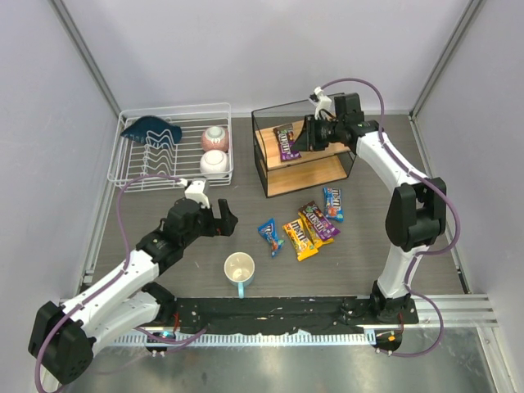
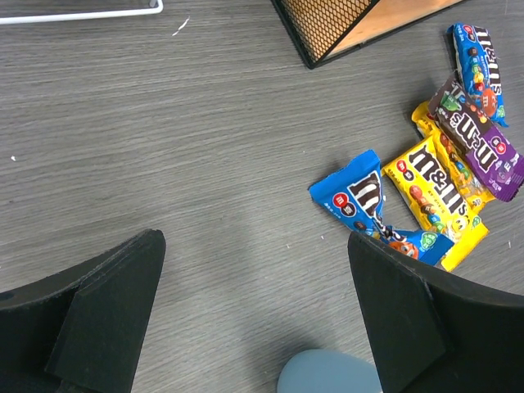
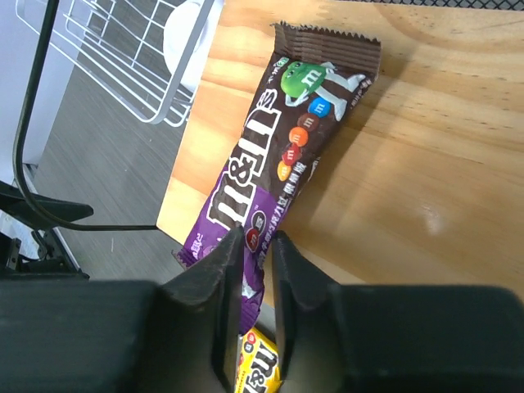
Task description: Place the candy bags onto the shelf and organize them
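pinching the lower end of one purple candy bag [image 3: 278,155], the right hand [image 3: 250,246] has its fingers drawn narrow on the packet, which lies flat on the top board of the shelf [image 1: 315,173] in the upper middle of the top view. the bag lies lengthways near the board's left edge, probably so that room is kept beside it for the others. i judge the release is the step in hand, since the packet already rests on the wood.

the other five candy bags [image 1: 304,228] lie in a loose, partly overlapping cluster on the desk [image 1: 360,254], just below the shelf near the centre of the frame: two blue, two yellow and one purple.

the left hand [image 1: 219,219] hovers at centre left with its fingers spread wide and nothing between them, turned toward the nearest blue bag [image 2: 368,205]. that one looks the easiest to fetch, lying at the cluster's left edge and only just overlapping a yellow one. a mug [image 1: 239,268] stands close below it and could get in the way.
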